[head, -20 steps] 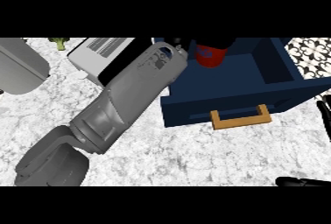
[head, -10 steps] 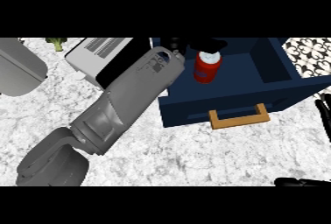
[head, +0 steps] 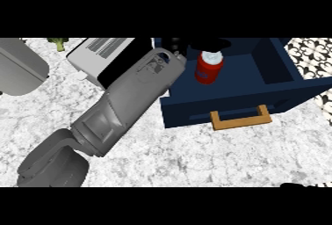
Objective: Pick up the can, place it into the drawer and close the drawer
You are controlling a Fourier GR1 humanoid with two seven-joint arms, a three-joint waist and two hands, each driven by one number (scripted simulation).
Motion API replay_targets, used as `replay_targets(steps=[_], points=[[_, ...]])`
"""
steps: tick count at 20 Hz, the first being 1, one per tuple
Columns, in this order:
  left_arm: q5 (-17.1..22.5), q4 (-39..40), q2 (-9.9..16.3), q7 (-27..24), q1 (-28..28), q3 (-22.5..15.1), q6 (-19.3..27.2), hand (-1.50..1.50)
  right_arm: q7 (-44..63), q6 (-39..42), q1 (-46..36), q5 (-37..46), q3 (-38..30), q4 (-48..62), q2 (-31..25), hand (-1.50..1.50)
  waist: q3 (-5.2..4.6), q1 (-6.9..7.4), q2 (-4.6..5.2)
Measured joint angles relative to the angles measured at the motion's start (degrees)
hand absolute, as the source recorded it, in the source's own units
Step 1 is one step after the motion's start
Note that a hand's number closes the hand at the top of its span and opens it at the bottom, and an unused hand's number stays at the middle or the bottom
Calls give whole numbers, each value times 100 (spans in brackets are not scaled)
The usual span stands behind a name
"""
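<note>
Reading my view: can (head: 209, 68) stood upright inside drawer (head: 285, 66), at 3 o'clock of left hand (head: 174, 45); couldn't tell its fingers' state; handle (head: 240, 118) nearest me.

No writing, label, brand, number or sign is showing clearly enough to read anywhere in the head view. The can (head: 209, 69) is showing only a red body with a blue patch and a pale top, with no lettering to be made out on it. The drawer (head: 246, 97) front is carrying nothing but its handle (head: 240, 119). The toaster (head: 103, 52) is showing only dark slots, and the tile (head: 312, 56) at the right edge is bearing a black-and-white ornament, not letters. The small marks on the left forearm (head: 139, 94) near the wrist are too blurred to read.
</note>
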Motion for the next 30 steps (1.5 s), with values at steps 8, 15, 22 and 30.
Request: replay_targets(steps=[8, 15, 22, 30], points=[[405, -229, -1, -259, 72, 54, 41, -150, -295, -22, -234, 1042, 308, -115, -321, -150, -4, 146, -19], [576, -324, -1, -323, -89, 53, 239, -150, -540, -190, -478, 2492, 773, 208, -658, -150, -5, 352, -60], [583, -367, 0, -276, -103, 59, 266, -150, -533, -567, -884, 4181, 1544, 985, -783, -150, -9, 593, -106], [364, -722, 274, 224, -112, 108, 202, -150, -662, -1444, -1148, 5464, 1938, 2438, -608, -150, -9, 794, -172]])
